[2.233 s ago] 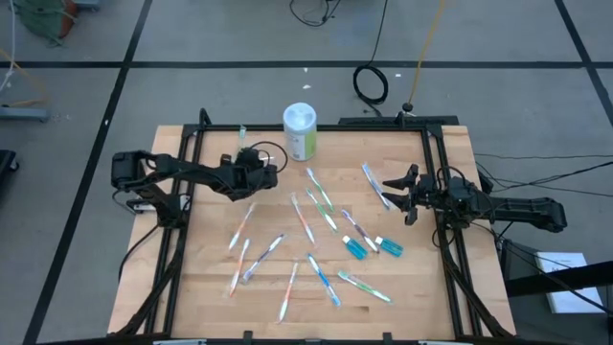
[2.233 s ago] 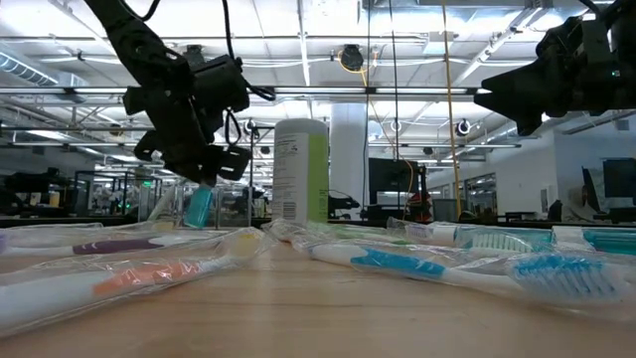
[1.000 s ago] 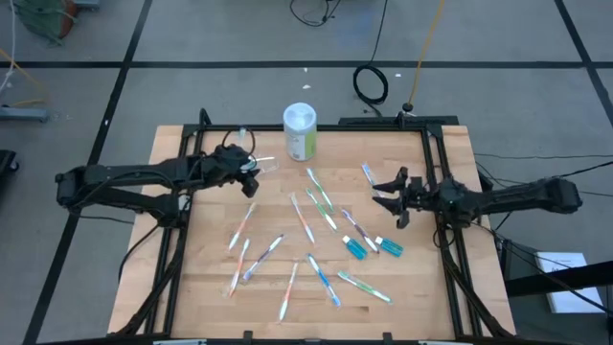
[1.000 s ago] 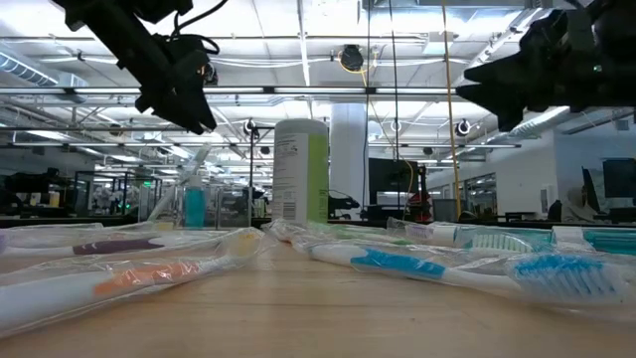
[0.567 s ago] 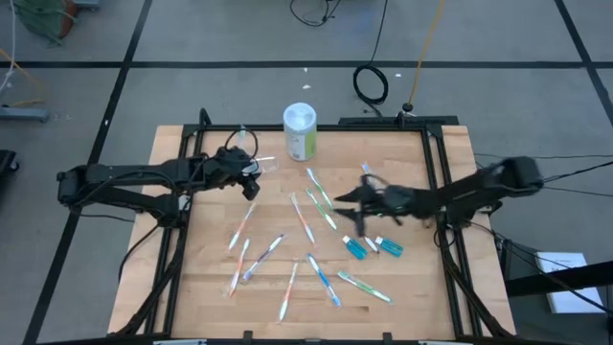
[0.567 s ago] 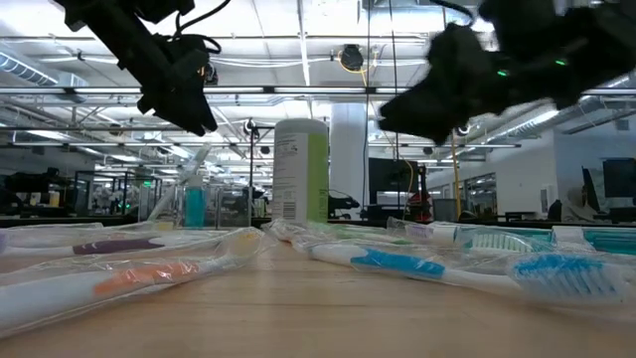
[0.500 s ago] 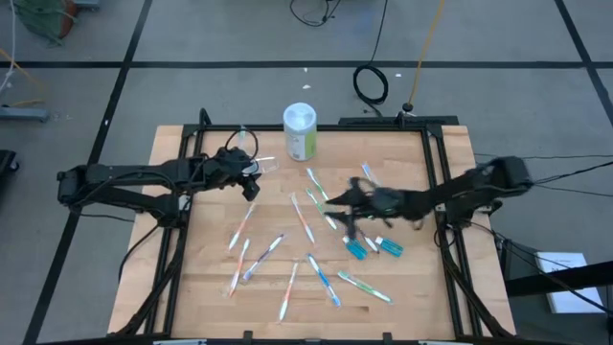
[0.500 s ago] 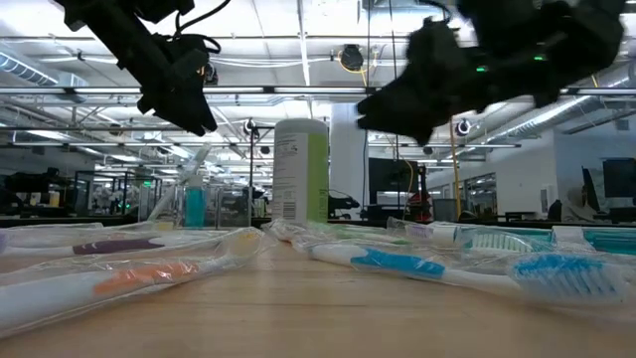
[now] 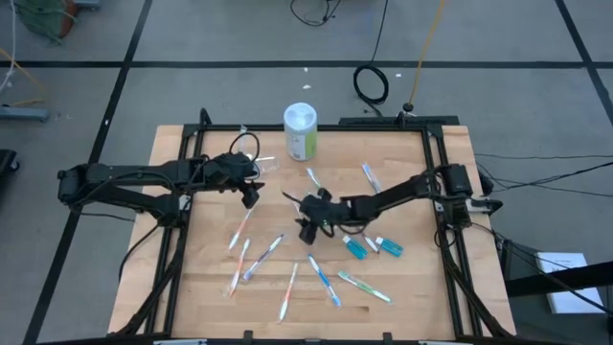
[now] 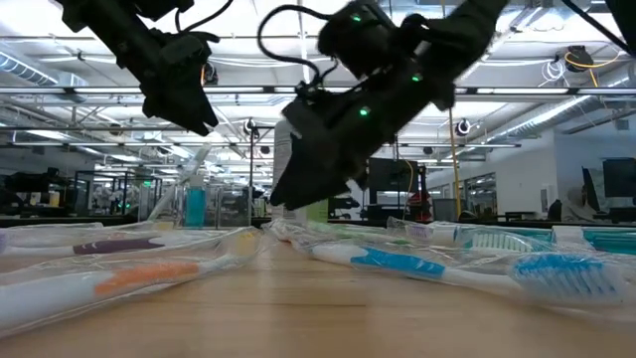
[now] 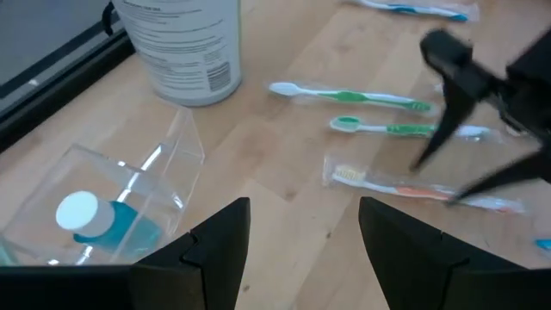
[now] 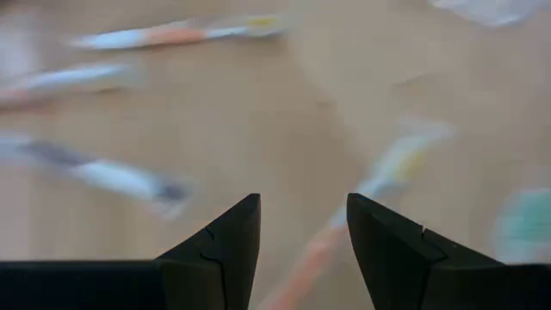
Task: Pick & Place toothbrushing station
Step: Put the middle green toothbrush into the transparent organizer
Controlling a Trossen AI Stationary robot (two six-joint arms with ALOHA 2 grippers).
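Observation:
A small clear cup stands on its base at the table's far left, with one blue tube standing inside it. My left gripper hovers open just on the near side of the cup. Several toothbrushes lie flat across the middle of the table. Two blue tubes lie toward the right. My right gripper reaches to the table's middle and hangs open a little above an orange-handled toothbrush. Its fingers touch nothing that I can see.
A white and green canister stands upright at the far edge, just right of the cup. Black frame rails run along both sides of the wooden table. More wrapped toothbrushes lie near the front left.
My right gripper has swept from the table's right edge toward its left, to the middle. It has come down low over the toothbrushes and stayed open. My left gripper has let go of the blue tube it held, which now stands in the cup.

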